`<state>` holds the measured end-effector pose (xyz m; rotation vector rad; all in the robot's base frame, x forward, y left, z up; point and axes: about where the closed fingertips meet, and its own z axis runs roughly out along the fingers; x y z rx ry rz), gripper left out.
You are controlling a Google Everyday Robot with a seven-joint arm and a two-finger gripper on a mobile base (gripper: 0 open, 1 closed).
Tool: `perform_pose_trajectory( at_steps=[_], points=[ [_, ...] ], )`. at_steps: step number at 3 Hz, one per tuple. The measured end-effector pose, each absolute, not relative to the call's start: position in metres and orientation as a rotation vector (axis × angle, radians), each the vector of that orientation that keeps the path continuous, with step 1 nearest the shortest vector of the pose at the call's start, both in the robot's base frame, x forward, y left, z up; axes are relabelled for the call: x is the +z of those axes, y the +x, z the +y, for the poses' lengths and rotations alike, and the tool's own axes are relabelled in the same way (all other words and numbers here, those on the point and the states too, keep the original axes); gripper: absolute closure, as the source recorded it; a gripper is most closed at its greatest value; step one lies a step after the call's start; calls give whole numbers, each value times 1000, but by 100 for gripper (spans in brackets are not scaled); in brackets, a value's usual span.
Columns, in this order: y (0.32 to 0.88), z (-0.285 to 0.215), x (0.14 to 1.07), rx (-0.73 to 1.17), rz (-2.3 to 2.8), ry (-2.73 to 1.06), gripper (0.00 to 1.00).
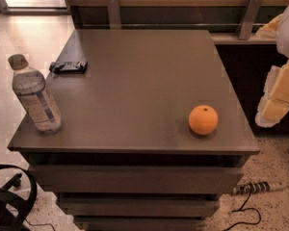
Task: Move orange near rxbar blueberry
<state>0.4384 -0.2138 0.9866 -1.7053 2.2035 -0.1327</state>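
The orange (203,120) is round and bright, with a small dark stem dimple on top. It sits on the dark table (144,81) near the front right corner. The rxbar blueberry (69,67) is a slim, nearly black wrapper lying flat near the table's far left edge, well apart from the orange. My gripper (278,97), white and pale yellow, hangs at the right edge of the view. It is off the table's right side, to the right of the orange and slightly higher in the view, and touches nothing.
A clear plastic water bottle (35,96) with a grey cap stands at the table's front left corner. A cable and power strip (253,188) lie on the floor at the lower right. A black chair base (9,201) is at the lower left. Drawers front the table.
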Motion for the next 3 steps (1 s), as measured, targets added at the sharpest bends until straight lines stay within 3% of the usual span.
perform_pose_trajectory(
  at_steps=[1,3],
  points=[
    [438,-214,987,-133,2203,-1705,0],
    [449,-214,949,103,2091,-1642,0]
  ],
)
